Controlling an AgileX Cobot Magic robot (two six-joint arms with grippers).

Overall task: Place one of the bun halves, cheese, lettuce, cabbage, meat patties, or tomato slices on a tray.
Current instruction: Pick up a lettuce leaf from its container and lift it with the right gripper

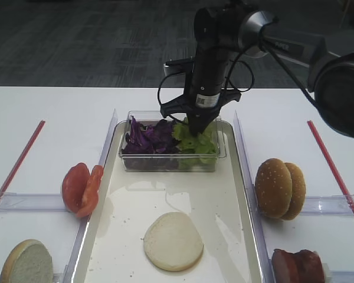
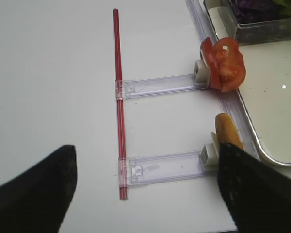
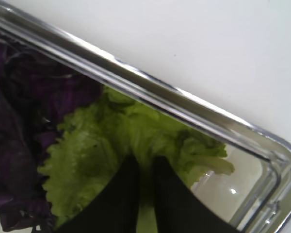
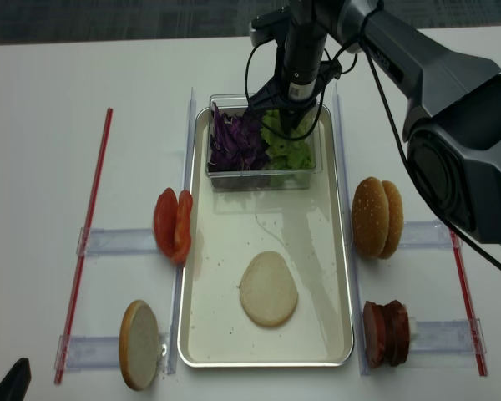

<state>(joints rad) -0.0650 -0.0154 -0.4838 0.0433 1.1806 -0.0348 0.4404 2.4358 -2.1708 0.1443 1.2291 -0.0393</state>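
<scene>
Reaching down into the clear tub [image 1: 168, 159] at the far end of the tray [image 1: 236, 236], your right gripper [image 3: 144, 194] has its dark fingers nearly together, pinching a fold of the lettuce [image 3: 102, 150]. Purple cabbage [image 1: 148, 138] fills the tub's left half, touching the green leaf. You have one pale bun half [image 1: 173, 240] lying flat on the tray. Your left gripper [image 2: 145, 189] hovers wide open over the bare table, holding nothing, off at the front-left corner.

Right claw [image 1: 196, 125] down in tub [image 1: 168, 162], on lettuce [image 1: 194, 141].
</scene>
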